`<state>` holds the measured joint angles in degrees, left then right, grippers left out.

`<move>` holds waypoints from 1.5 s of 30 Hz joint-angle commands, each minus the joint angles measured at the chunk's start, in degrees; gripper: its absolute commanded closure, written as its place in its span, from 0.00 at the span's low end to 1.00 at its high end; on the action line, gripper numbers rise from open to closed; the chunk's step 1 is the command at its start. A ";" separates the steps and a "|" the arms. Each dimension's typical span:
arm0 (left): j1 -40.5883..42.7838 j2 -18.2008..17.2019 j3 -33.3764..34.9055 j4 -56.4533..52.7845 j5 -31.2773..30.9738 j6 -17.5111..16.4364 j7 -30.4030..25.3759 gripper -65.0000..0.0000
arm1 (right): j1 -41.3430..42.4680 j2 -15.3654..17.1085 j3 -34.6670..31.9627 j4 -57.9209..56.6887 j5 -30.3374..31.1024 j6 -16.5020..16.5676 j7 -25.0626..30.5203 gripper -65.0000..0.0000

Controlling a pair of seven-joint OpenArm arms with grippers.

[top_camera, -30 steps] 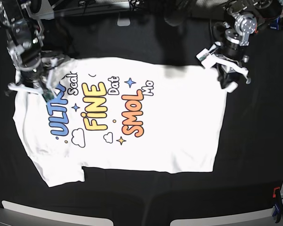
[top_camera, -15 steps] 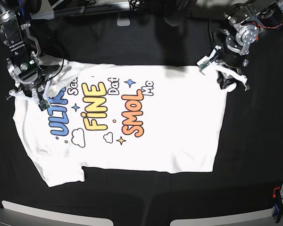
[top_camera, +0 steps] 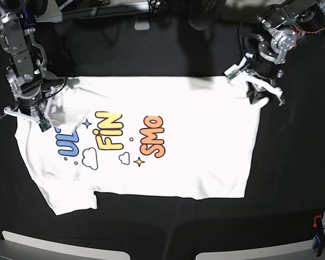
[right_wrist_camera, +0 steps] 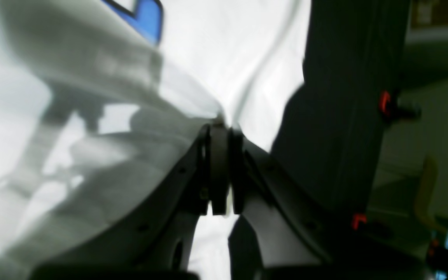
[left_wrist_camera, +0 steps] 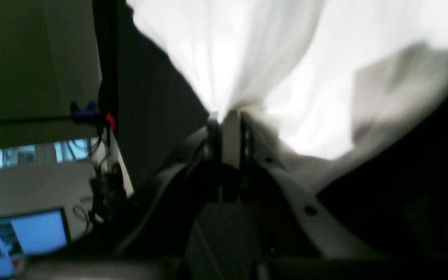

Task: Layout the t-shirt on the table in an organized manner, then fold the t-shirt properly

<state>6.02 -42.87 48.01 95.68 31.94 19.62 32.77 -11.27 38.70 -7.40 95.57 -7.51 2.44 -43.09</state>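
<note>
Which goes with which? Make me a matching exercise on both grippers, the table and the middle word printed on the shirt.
1. left gripper
2. right gripper
3. table
4. middle printed word

A. black
B. yellow
C. shut on the t-shirt beside the blue print
D. shut on a plain white edge of the t-shirt

Pairs: 1-D, 2-C, 3-A, 4-B
</note>
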 commanded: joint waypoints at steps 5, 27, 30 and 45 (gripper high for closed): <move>-0.66 -0.76 -0.37 0.79 0.96 0.94 -3.06 1.00 | 0.83 0.83 0.63 0.74 -1.05 3.26 4.48 1.00; -6.03 2.03 -0.37 0.79 -5.29 0.92 -4.04 1.00 | 13.29 0.83 0.61 0.72 6.64 12.20 7.06 1.00; -6.01 2.05 -0.37 0.74 -5.27 0.92 -3.67 1.00 | 13.29 0.83 0.61 0.72 6.23 12.17 7.04 1.00; -6.01 2.05 -0.37 0.74 -5.25 0.94 -1.25 1.00 | 13.29 0.83 0.61 0.72 3.06 10.64 4.68 0.47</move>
<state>0.62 -40.18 48.01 95.68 25.85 19.62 32.14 0.80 38.39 -7.42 95.57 -3.75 13.89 -39.27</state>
